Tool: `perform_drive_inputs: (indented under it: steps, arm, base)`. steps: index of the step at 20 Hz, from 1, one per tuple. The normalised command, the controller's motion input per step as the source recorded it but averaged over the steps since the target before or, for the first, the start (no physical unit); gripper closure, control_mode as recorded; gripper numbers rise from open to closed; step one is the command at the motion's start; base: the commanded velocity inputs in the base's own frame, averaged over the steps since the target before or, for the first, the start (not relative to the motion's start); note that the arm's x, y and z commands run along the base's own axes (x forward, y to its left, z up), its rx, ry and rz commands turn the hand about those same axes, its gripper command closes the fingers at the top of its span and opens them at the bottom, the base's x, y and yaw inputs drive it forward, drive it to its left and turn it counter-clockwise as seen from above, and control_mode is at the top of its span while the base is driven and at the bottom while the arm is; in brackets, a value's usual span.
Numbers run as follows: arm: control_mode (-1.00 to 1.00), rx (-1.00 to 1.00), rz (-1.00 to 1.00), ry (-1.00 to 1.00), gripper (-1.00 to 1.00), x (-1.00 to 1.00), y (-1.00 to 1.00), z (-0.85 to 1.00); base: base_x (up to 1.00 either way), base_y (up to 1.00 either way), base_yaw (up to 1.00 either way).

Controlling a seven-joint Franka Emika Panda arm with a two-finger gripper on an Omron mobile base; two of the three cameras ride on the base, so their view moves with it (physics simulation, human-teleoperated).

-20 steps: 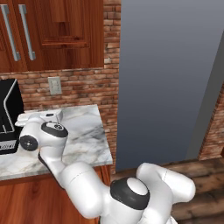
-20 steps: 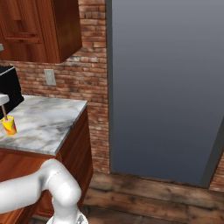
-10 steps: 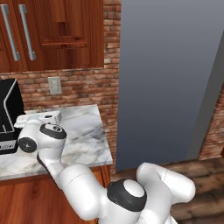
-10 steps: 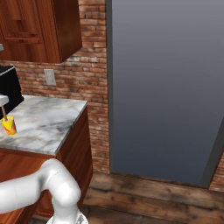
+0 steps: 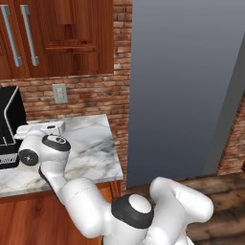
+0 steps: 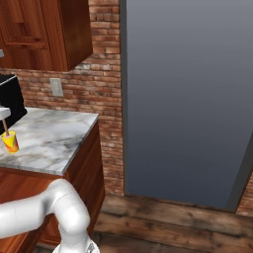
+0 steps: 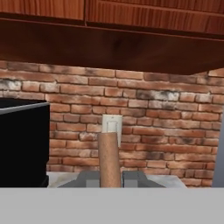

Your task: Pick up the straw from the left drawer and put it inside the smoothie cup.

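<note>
Straw point(image 7: 108, 159) is seen in the hand view as a tan stick rising upright from between the two grey finger tips, which are pressed against its sides: the gripper point(image 7: 109, 178) is clamped on it. Beyond the fingers a brick wall point(image 7: 166, 127) is faced, with a white wall outlet point(image 7: 112, 124) directly behind the top of the straw. To the left of the fingers the side of a big black appliance point(image 7: 22, 146) is seen, and above them the dark underside of the wooden upper cabinets point(image 7: 113, 41). A pale strip of marble counter point(image 7: 175, 180) is visible just past the finger tips.

In the right base view the smoothie cup point(image 6: 10, 142) is seen standing upright on the marble counter point(image 6: 54, 138) near its left end, yellow with a red marking. A thin stick is seen rising from its rim toward a white part of the hand at the left edge; whether its lower end is inside the cup or only just above it cannot be told.

In the left base view the arm is bent over the counter, and the cup and fingers are hidden behind its white wrist point(image 5: 43, 131), just beside the black appliance point(image 5: 10, 125). The upper cabinet doors point(image 5: 57, 36) with metal bar handles are seen above.
</note>
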Motion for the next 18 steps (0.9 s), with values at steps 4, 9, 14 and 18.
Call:
perform_drive_inputs:
  steps: [4,9,14,18]
  arm:
    - [-1.00,0.00,0.00,0.00,1.00,0.05,0.16,-0.09]
    - [-1.00,0.00,0.00,0.00,1.00,0.07,0.18,-0.08]
    - [-1.00,0.00,0.00,0.00,1.00,0.09,0.13,-0.07]
    - [-1.00,0.00,0.00,0.00,1.00,0.05,0.06,-0.09]
  base:
    - [0.00,0.00,0.00]
    - [0.00,0.00,0.00]
    - [0.00,0.00,0.00]
    - [0.00,0.00,0.00]
